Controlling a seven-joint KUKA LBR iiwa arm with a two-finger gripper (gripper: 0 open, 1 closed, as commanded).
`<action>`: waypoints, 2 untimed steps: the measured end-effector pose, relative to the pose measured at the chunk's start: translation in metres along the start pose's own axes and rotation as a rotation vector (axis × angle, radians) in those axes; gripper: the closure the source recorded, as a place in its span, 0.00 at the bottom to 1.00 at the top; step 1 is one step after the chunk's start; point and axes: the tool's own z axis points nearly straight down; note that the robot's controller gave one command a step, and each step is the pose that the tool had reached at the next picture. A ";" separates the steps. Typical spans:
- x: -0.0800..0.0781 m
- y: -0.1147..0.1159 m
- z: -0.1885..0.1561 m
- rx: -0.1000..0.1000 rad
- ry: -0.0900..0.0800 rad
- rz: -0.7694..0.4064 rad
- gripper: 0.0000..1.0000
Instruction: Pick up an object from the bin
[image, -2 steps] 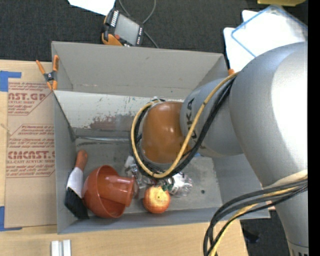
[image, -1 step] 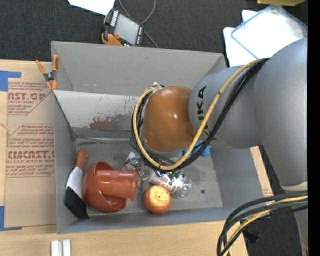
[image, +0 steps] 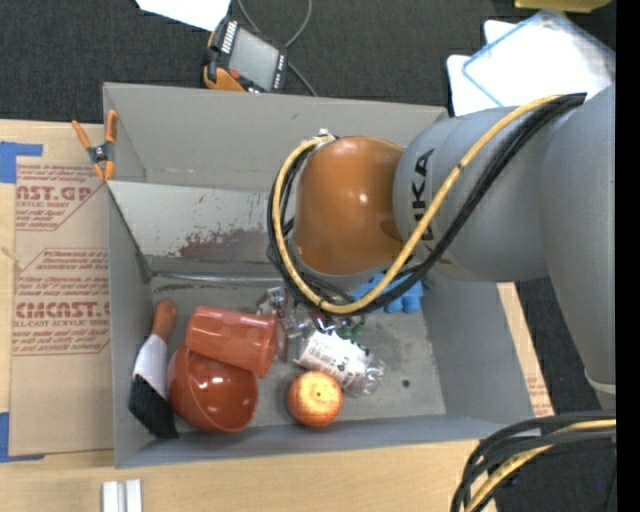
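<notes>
Looking into the grey metal bin, you see the gripper low under the arm's orange wrist cover, near the middle of the floor. It sits just beside the open mouth of an orange-red plastic cup lying on its side and right above a crumpled clear plastic wrapper with a white label. You cannot tell whether the gripper is released or clenched, since the cover and cables hide it, and nothing can be seen held in it. The cup looks like the likeliest target: it is probably light, stiff and smooth, so take it across the rim wall, where a thin edge gives a sure pinch, rather than across the round body, which may roll or slip. The wrapper would be very light and soft, likely to crush and slide. A round red-and-yellow apple at the front wall is heavier and slick. A glossy orange-red bowl touches the cup's underside, so expect it to shift if you lift the cup.
</notes>
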 end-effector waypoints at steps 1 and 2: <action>0.009 -0.004 0.032 -0.001 -0.005 -0.110 1.00; 0.018 -0.007 -0.068 -0.001 -0.003 -0.063 1.00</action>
